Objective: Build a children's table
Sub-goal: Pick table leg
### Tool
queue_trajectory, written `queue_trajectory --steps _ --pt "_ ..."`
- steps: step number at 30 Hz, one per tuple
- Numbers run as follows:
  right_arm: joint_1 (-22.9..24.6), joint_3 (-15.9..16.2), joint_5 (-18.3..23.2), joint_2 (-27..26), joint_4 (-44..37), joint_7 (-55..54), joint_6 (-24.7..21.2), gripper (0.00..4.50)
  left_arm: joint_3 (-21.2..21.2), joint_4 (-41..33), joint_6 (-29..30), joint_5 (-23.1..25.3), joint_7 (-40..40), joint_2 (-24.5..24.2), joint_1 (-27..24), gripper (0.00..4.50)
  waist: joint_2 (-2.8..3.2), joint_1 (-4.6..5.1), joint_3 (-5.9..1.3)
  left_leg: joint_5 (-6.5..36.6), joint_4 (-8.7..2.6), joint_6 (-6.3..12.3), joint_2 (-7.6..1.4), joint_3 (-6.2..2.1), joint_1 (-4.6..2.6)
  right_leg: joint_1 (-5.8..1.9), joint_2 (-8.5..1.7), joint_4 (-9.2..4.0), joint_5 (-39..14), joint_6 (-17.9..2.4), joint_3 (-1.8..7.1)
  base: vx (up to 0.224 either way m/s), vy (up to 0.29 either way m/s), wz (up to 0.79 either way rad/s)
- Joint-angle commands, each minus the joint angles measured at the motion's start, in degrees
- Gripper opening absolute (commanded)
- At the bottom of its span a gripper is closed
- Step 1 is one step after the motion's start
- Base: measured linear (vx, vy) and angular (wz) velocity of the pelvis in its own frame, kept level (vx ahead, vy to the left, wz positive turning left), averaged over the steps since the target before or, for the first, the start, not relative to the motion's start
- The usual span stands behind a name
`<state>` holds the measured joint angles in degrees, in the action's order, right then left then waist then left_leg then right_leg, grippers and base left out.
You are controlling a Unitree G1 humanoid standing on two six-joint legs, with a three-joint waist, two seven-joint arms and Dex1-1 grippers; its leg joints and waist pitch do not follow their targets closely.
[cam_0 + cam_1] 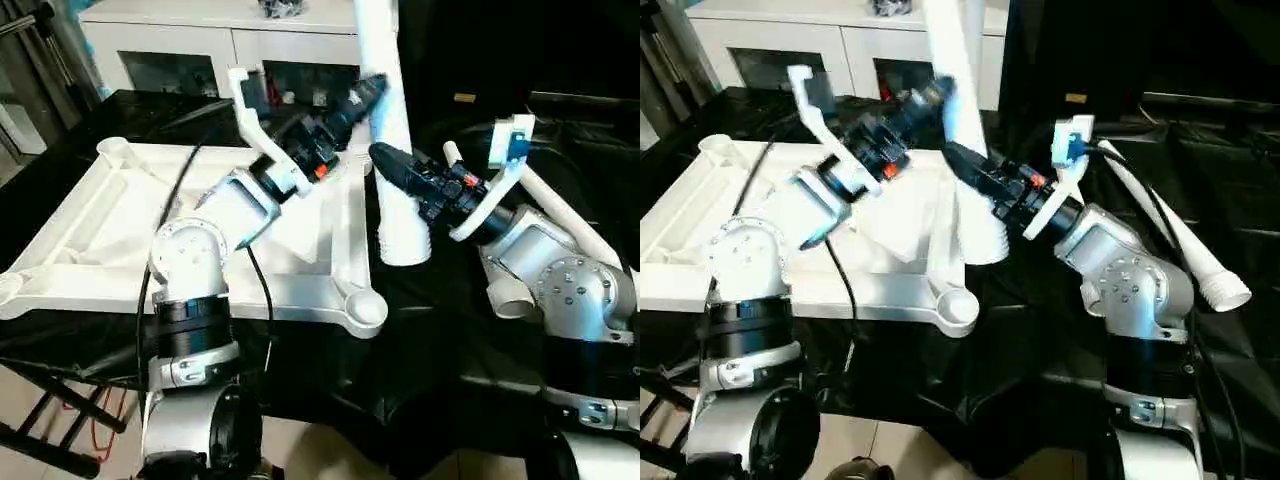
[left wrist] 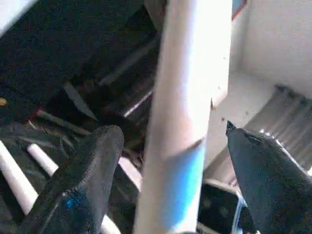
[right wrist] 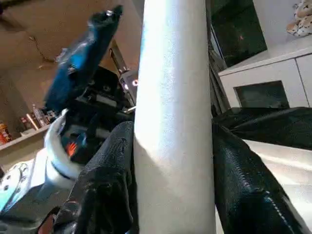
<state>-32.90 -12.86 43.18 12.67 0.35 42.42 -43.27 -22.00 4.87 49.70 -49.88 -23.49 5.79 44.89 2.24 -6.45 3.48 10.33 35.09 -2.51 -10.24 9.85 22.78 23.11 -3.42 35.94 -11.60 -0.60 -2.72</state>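
Note:
The white tabletop (image 1: 100, 220) lies ribbed side up on the left of the black-draped table, with a round corner socket (image 1: 365, 310) nearest me. One white leg (image 1: 395, 130) stands nearly upright beside the tabletop's right edge, its ribbed end (image 1: 405, 245) low over the black cloth. My right gripper (image 1: 385, 158) is shut on this leg, and its fingers (image 3: 109, 180) press both sides. My left gripper (image 1: 368, 92) is higher up, open around the same leg (image 2: 185, 122), with a small gap at each finger (image 2: 92, 170).
A second white leg (image 1: 1175, 235) lies on the black cloth (image 1: 450, 330) at the right, behind my right forearm, its ribbed end (image 1: 1225, 290) toward me. A white cabinet (image 1: 230, 30) stands behind the table. Black stand legs (image 1: 60, 400) show below the left edge.

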Motion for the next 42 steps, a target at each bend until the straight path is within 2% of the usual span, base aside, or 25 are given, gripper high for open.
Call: queue_trajectory --steps 1,2,3,6,9,11,12,13,14,15,17,18,20,22,25,28,31,34,42 --pt "0.2 0.2 0.5 0.7 -1.8 0.4 -0.3 1.83 0.3 0.2 -0.2 -0.8 0.5 -0.2 0.6 3.83 -1.02 0.05 -4.52 2.9 -3.39 2.78 -2.14 -0.67 -0.97 -3.35 -4.06 -4.33 -5.3 -10.8 2.25 0.0 0.0 0.0" --pt "0.5 1.7 -0.4 1.2 -2.3 0.6 0.0 1.83 1.0 -0.4 -0.1 -1.3 0.3 -0.2 0.4 3.83 -0.98 0.0 -4.56 2.5 -3.34 2.86 -2.11 -0.66 -0.99 -3.39 -4.07 -4.23 -4.6 -10.9 2.26 0.0 0.0 0.0" --pt "0.5 1.8 -0.5 1.2 -2.4 0.6 0.0 1.83 1.0 -0.5 -0.1 -1.3 0.3 -0.2 0.4 3.83 -1.01 -0.02 -4.55 2.5 -3.34 2.86 -2.12 -0.66 -0.98 -3.41 -4.08 -4.24 -4.5 -10.9 2.25 0.0 0.0 0.0" --pt "0.8 5.4 -4.1 1.4 -2.9 0.2 1.4 1.83 3.4 -1.3 0.0 -0.1 0.0 -0.1 0.0 3.83 -1.08 0.03 -4.55 2.2 -3.31 2.9 -2.14 -0.66 -0.93 -3.37 -4.07 -4.15 -3.9 -11.1 2.25 0.0 0.0 0.0" --pt "0.2 10.0 -10.2 0.9 -1.3 -2.9 4.4 1.83 4.9 -1.5 0.1 0.9 0.4 0.4 0.0 3.83 -1.1 0.17 -4.44 3.2 -3.44 2.4 -2.19 -0.68 -0.91 -3.4 -4.22 -4.36 -5.7 -10.6 2.28 0.0 0.0 0.0" --pt "-0.6 11.6 -13.4 0.3 0.4 -5.6 5.8 1.83 5.2 -1.7 0.3 0.7 0.6 0.6 -0.1 3.83 -0.99 0.36 -4.45 3.4 -3.43 1.6 -2.17 -0.71 -0.97 -3.31 -4.21 -4.35 -6.6 -10.3 2.31 0.0 0.0 0.0" --pt "-1.3 12.7 -15.9 -0.1 1.7 -7.8 7.0 1.83 5.4 -1.9 0.3 1.0 1.2 0.7 -0.1 3.56 -1.06 0.56 -4.41 3.5 -3.48 1.57 -2.13 -0.72 -0.93 -3.33 -4.1 -4.37 -6.7 -10.4 2.29 0.0 0.0 0.0" --pt "-2.1 13.3 -17.8 -0.6 2.9 -10.1 7.8 1.83 5.6 -2.0 0.0 1.7 2.1 0.7 -0.1 3.56 -0.96 0.75 -4.41 3.7 -3.52 1.24 -2.19 -0.73 -1.03 -3.19 -4.1 -4.36 -6.8 -10.5 2.28 0.0 0.0 0.0" --pt "-2.1 13.3 -17.8 -0.6 2.9 -10.1 7.8 1.82 5.6 -2.0 0.0 1.7 2.1 0.7 -0.1 3.49 -0.93 0.87 -4.4 4.0 -3.55 1.07 -2.22 -0.76 -1.09 -3.08 -4.1 -4.36 -7.0 -10.6 2.26 0.0 0.0 0.0" --pt "-2.7 14.4 -19.6 -0.7 3.8 -11.9 8.7 1.82 5.9 -1.8 -0.5 2.5 3.3 0.7 0.0 3.44 -1.05 0.93 -4.33 4.4 -3.54 0.94 -2.09 -0.64 -1.08 -3.27 -4.12 -4.48 -7.3 -10.6 2.34 0.0 0.0 0.0" --pt "-3.2 16.6 -23.1 -0.8 4.4 -13.9 10.8 1.82 5.9 -1.1 -1.7 4.4 6.9 1.0 0.5 3.31 -1.0 0.91 -4.39 4.0 -3.51 0.49 -2.19 -0.65 -1.15 -3.15 -4.05 -4.34 -6.2 -10.7 2.41 0.0 0.0 0.0" --pt "-3.8 19.0 -27.1 -1.7 4.9 -17.2 12.5 1.82 5.1 -0.2 -2.8 6.0 11.7 2.0 1.1 3.09 -1.02 0.88 -4.43 4.0 -3.46 0.57 -2.2 -0.63 -1.2 -3.16 -4.02 -4.28 -5.6 -10.7 2.45 0.0 0.0 0.0" --pt "-4.4 21.4 -31.1 -2.3 5.9 -19.8 14.7 1.82 5.1 -0.1 -3.7 7.5 14.4 2.8 1.4 3.01 -1.15 1.08 -4.56 2.9 -3.41 0.76 -2.14 -0.73 -0.98 -3.38 -4.0 -3.99 -3.0 -10.7 2.41 0.0 0.0 0.0" --pt "-4.7 22.5 -32.5 -3.1 6.3 -20.7 15.6 1.81 5.8 -0.2 -4.9 9.1 15.4 3.1 1.2 2.71 -1.23 1.32 -4.56 2.4 -3.3 1.3 -1.97 -0.67 -0.82 -3.52 -4.08 -3.92 -2.3 -10.7 2.41 0.0 0.0 0.0" --pt "-5.0 23.2 -32.5 -4.2 6.0 -21.0 15.6 1.81 7.3 -0.3 -5.9 11.1 15.7 3.1 0.7 2.58 -1.34 1.42 -4.54 2.5 -3.3 2.26 -2.06 -0.69 -0.85 -3.52 -3.99 -3.86 -1.8 -10.8 2.44 0.0 0.0 0.0" --pt "-5.4 23.8 -33.0 -4.7 5.8 -21.3 16.0 1.81 11.2 -0.6 -7.0 14.7 15.2 1.4 -0.3 2.28 -1.35 1.42 -4.53 2.6 -3.3 2.45 -2.2 -0.7 -0.99 -3.41 -3.97 -3.8 -1.5 -10.7 2.46 0.0 0.0 0.0" --pt "-5.6 23.7 -33.8 -5.2 5.7 -21.7 16.6 1.81 12.4 -0.5 -8.1 16.3 16.1 1.3 -1.0 2.12 -1.43 1.48 -4.43 2.8 -3.37 2.33 -2.25 -0.69 -1.0 -3.4 -4.03 -3.77 -1.5 -10.9 2.49 0.0 0.0 0.0" --pt "-6.0 23.7 -33.9 -5.4 4.5 -21.3 17.0 1.81 15.0 0.2 -9.8 19.5 16.0 0.0 -1.9 2.06 -1.44 1.46 -4.49 2.7 -3.31 2.38 -2.25 -0.69 -1.0 -3.43 -4.03 -3.69 -1.0 -11.1 2.53 0.0 0.0 0.0" --pt "-5.7 25.0 -33.8 -5.4 0.2 -18.4 17.1 1.81 17.7 1.4 -12.6 23.2 15.0 -0.6 -3.6 1.9 -1.44 1.5 -4.49 2.6 -3.24 2.45 -2.19 -0.66 -0.98 -3.5 -4.05 -3.6 -0.5 -11.5 2.53 0.0 0.0 0.0"
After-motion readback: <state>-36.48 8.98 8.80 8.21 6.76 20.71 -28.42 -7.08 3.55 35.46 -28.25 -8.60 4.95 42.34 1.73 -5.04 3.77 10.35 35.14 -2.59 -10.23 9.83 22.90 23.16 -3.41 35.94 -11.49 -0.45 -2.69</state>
